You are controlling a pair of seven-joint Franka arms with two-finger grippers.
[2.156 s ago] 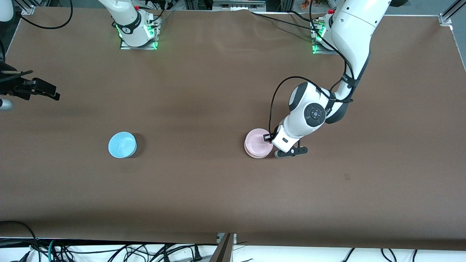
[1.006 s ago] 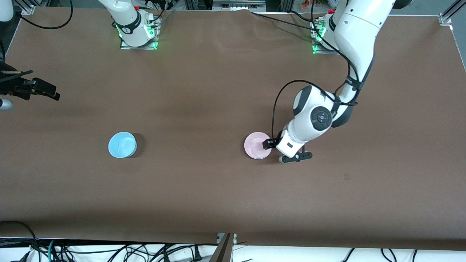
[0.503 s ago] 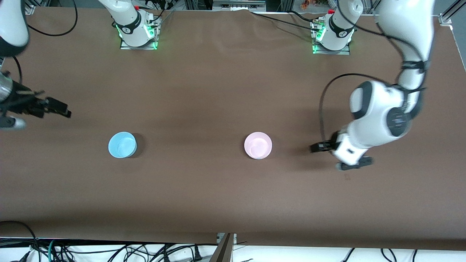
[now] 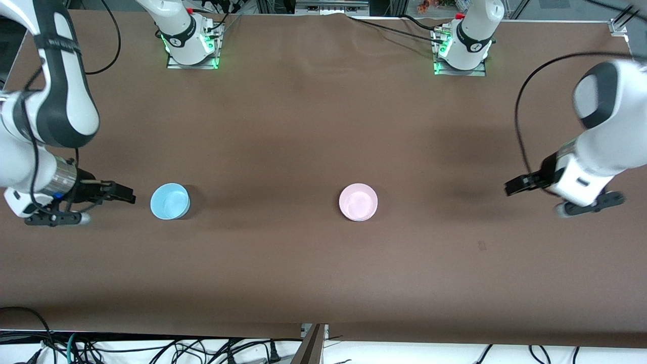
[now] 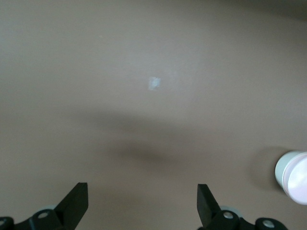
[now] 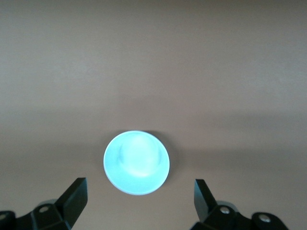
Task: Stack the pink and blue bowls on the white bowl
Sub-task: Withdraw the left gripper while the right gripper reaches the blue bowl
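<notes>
1. The right claw (image 4: 119, 193) hangs high over the brown desk (image 4: 283, 131) at the right arm's end, just beside the blue bowl but apart from it. Its fingers (image 6: 76, 194) are spread wide and grip nothing; in the right wrist view the bowl shows between them, farther out.
2. The blue bowl (image 4: 170, 201) stands upright on the desk, toward the right arm's end, with nothing inside it. The right wrist view shows its round opening (image 6: 136, 162) whole and free of any contact.
3. The pink bowl (image 4: 358, 201) sits near the middle of the desk, well apart from the blue bowl and about as near to the front camera as it. A thin pale edge shows under the rim on the side nearer the camera. In the left wrist view its side looks white below a pink top (image 5: 293, 176), so it appears to rest in the white bowl (image 5: 283, 167), though only a sliver of that one is visible.
4. The left claw (image 4: 518, 185) is over bare desk toward the left arm's end, well apart from the pink bowl. Its fingers (image 5: 76, 201) stand wide apart and hold nothing.
</notes>
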